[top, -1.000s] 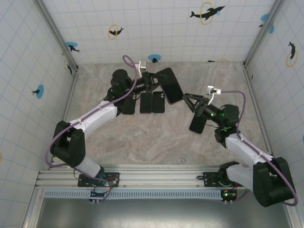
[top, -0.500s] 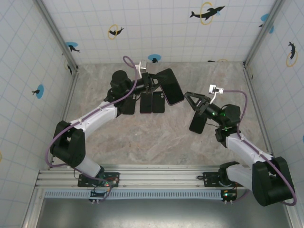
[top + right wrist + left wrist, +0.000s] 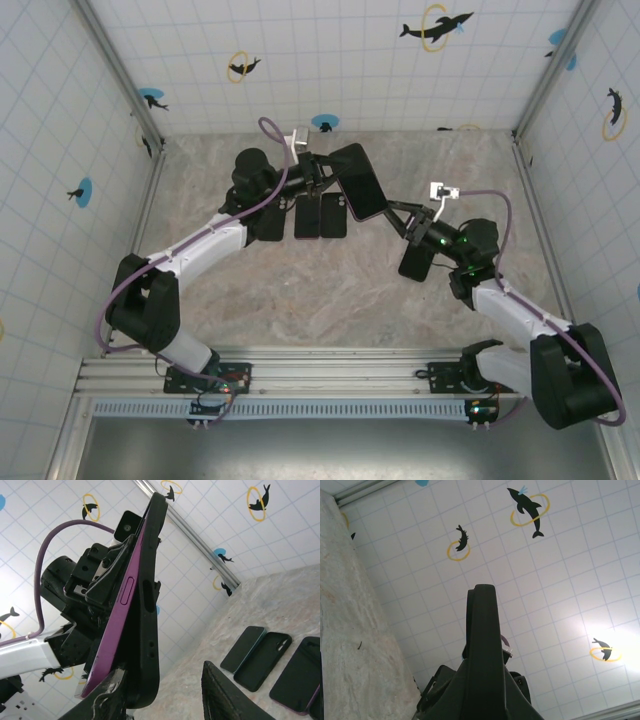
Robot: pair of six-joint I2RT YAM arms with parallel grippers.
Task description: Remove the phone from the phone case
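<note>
The purple phone [image 3: 120, 610] sits in a black phone case [image 3: 147, 630], held up off the table by my left gripper [image 3: 325, 178], which is shut on its far end. At the near end the case stands away from the phone's edge. My right gripper [image 3: 162, 680] is open around that lower corner. Its left finger [image 3: 102, 697] is against the phone and case, while its right finger [image 3: 225, 695] stands well apart. From above, the cased phone [image 3: 358, 180] tilts between the two grippers. In the left wrist view its dark edge [image 3: 481, 625] rises from the shut jaws.
Four dark phones or cases [image 3: 307, 215] lie side by side on the marble table [image 3: 300, 290] under the left arm, and another [image 3: 416, 260] lies under the right wrist. Tiled walls [image 3: 330, 60] close in the back and both sides.
My right gripper has barely moved, its fingers staying at the lower corner of the held phone. The left arm and the phone have stayed in place.
</note>
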